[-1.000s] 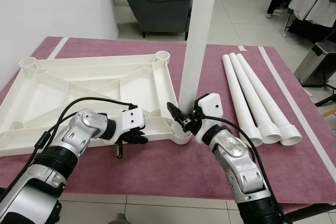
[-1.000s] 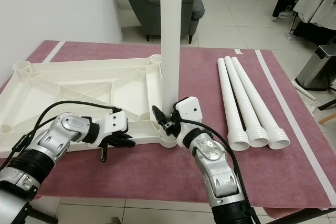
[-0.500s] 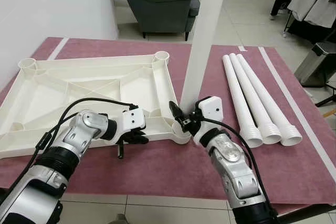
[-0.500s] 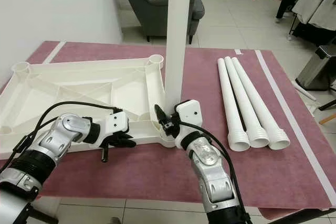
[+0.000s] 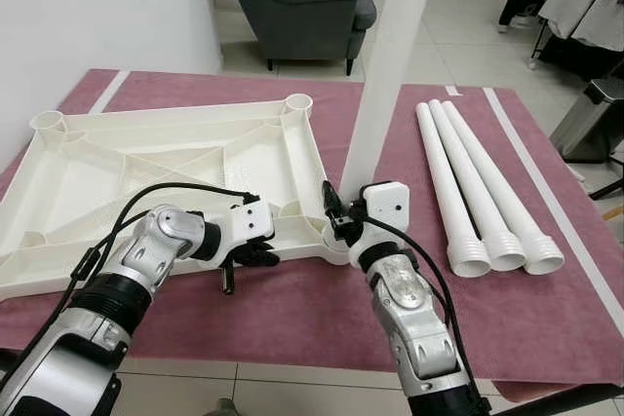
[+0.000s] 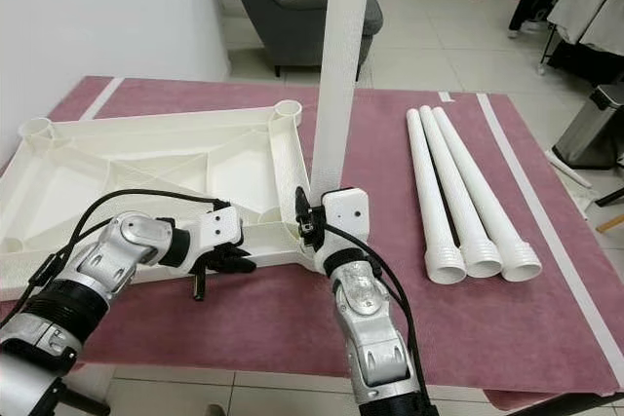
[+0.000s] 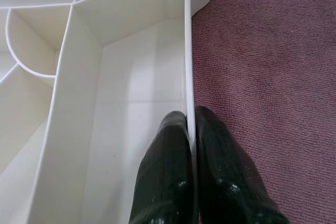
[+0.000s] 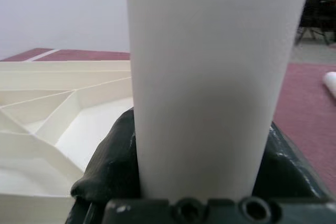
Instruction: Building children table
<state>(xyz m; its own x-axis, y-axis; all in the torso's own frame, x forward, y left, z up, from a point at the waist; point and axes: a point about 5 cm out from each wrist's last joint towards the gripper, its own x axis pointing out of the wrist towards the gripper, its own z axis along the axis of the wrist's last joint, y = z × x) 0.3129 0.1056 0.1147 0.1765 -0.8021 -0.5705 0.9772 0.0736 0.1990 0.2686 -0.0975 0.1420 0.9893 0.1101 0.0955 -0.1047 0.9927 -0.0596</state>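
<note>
Your right gripper (image 5: 336,224) is clamped around the foot of a white table leg (image 5: 388,65), which stands in the near right corner socket of the upturned white tabletop (image 5: 146,168) and leans a little toward the right as it rises out of the head views. From the right wrist, you see the leg (image 8: 210,77) pressed between both black fingers (image 8: 107,166). Your left gripper (image 5: 249,255) is closed on the near rim of the tabletop, and the left wrist view shows one finger (image 7: 165,177) on the inside of that thin wall and the other on the outside, over the mat. The tabletop lies ribbed side up on a maroon mat (image 5: 546,280) spread on a table. Three more white legs (image 5: 478,187) lie side by side on the mat to your right, well apart from the tabletop, their threaded ends toward you. A grey armchair (image 5: 302,2) stands beyond the mat.
</note>
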